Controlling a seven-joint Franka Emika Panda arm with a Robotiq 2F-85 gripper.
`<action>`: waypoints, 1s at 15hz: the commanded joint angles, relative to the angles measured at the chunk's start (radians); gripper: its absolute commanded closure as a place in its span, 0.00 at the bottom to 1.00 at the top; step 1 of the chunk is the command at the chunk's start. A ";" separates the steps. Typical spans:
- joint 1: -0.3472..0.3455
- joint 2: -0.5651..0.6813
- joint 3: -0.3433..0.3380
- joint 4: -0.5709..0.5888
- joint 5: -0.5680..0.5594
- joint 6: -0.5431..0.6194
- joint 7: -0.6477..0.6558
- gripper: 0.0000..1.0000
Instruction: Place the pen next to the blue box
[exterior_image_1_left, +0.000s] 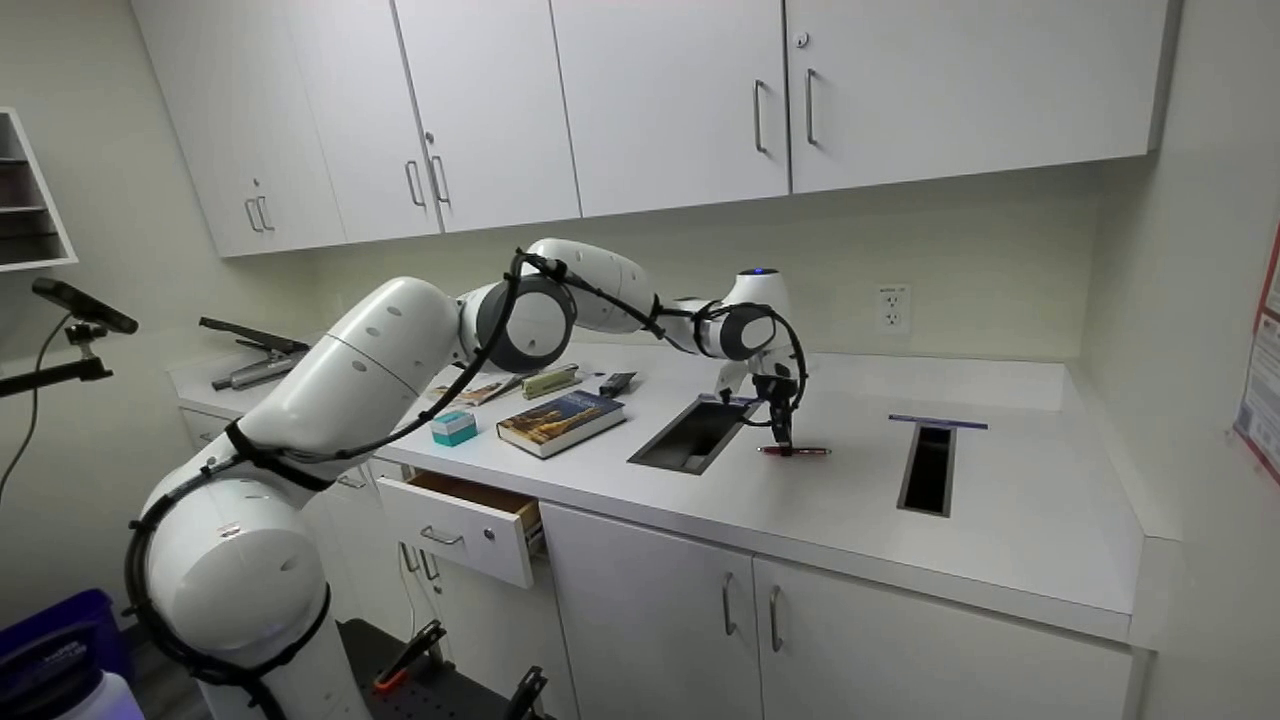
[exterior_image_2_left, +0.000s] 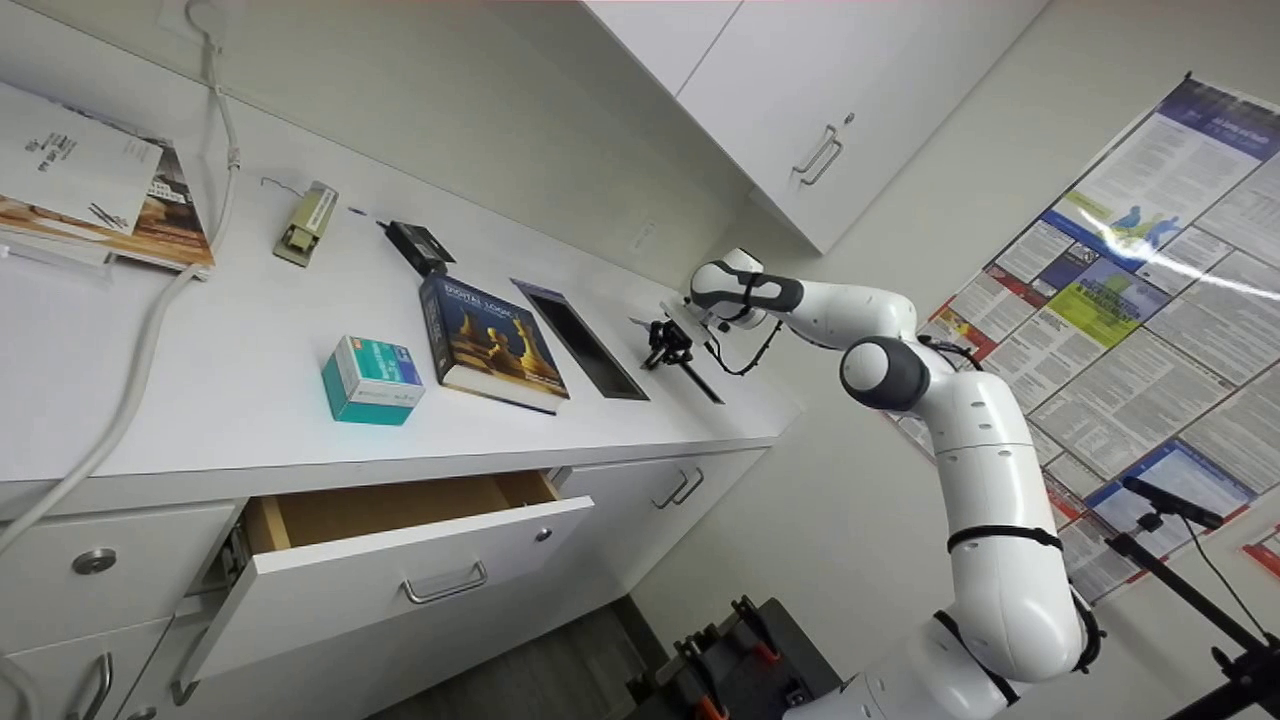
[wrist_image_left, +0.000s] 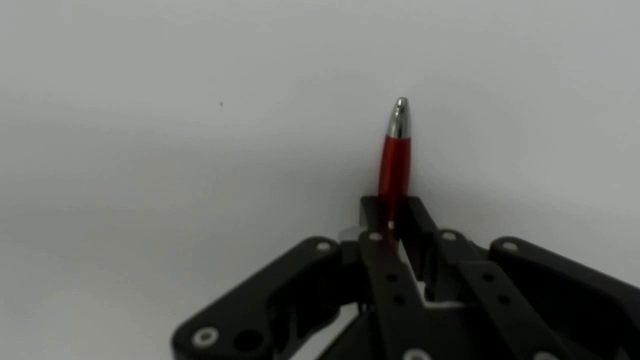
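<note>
The gripper has its jaws clenched on the pen, one pad against each side of the red barrel. In the wrist view, the silver end projects forward of the fingers. In an exterior view, the fingers point down and the pen is horizontal, at or just above the countertop; surface contact cannot be determined. The pen is located between the wide opening and the narrow opening. The blue box rests on the countertop, well apart from the pen, with the wide opening and the book between them. The book lies flat, cover up, near the box. A black device sits just behind the book; an olive-green object lies farther along. Beneath the countertop edge, the drawer stands open.
</note>
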 joint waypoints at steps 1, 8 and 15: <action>0.008 -0.142 0.009 -0.091 -0.010 -0.028 -0.091 0.96; 0.036 -0.462 0.078 -0.323 0.003 -0.110 -0.409 0.96; 0.072 -0.563 0.110 -0.408 0.004 -0.195 -0.570 0.85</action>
